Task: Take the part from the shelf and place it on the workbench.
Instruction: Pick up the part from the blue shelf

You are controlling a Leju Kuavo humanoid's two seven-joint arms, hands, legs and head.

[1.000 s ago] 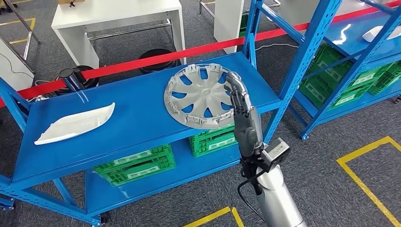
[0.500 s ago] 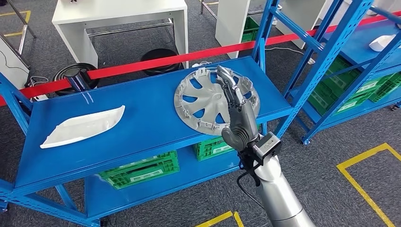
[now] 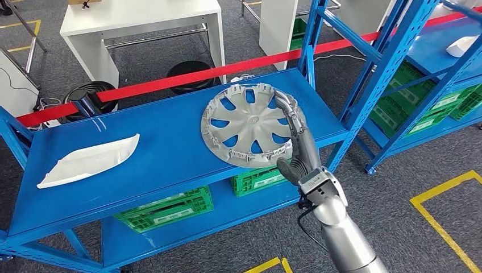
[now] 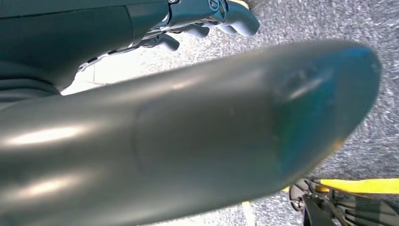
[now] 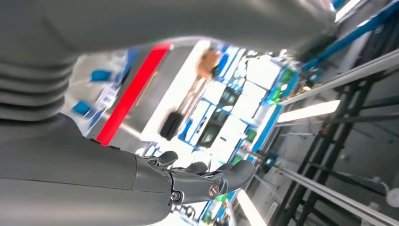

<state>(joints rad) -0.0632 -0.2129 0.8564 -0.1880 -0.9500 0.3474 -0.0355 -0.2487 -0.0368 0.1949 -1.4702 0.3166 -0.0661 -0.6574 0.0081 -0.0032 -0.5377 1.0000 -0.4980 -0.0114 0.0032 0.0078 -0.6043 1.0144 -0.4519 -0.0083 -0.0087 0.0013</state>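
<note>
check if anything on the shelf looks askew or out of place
The hubcap sits flat on the shelf, but its near rim overhangs the front edge, with the right robot hand against its right side. The white part lies flat, well inside the shelf.

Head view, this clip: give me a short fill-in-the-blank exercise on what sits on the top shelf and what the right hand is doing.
1. The silver hubcap lies on the top level of a ____ shelf.
2. The right hand is open at the hubcap's rim nearest the shelf's ____ end.
3. At the other end of that shelf level lies a ____ part.
4. Behind the shelf runs a ____ barrier tape.

Missing words: blue; right; white; red
</note>
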